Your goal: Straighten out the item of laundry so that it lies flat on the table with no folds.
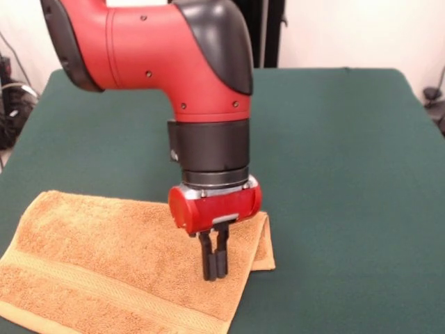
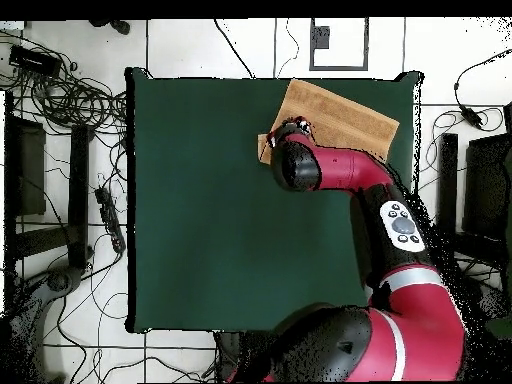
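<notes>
Gripper [image 1: 215,268] down on the towel [image 1: 104,264], at its folded edge.

The black fingers [image 1: 208,261] are pressed together, tips touching the cloth (no pinched fold is visible). The towel lies near one corner of the green table [image 1: 348,174] — one end is doubled over, a flap showing beside the arm [image 1: 160,49].

There was one orange-tan terry towel [image 1: 104,264] on one dark green table [image 1: 348,174], near its edge, and one red arm with one gripper [image 1: 215,268].
</notes>
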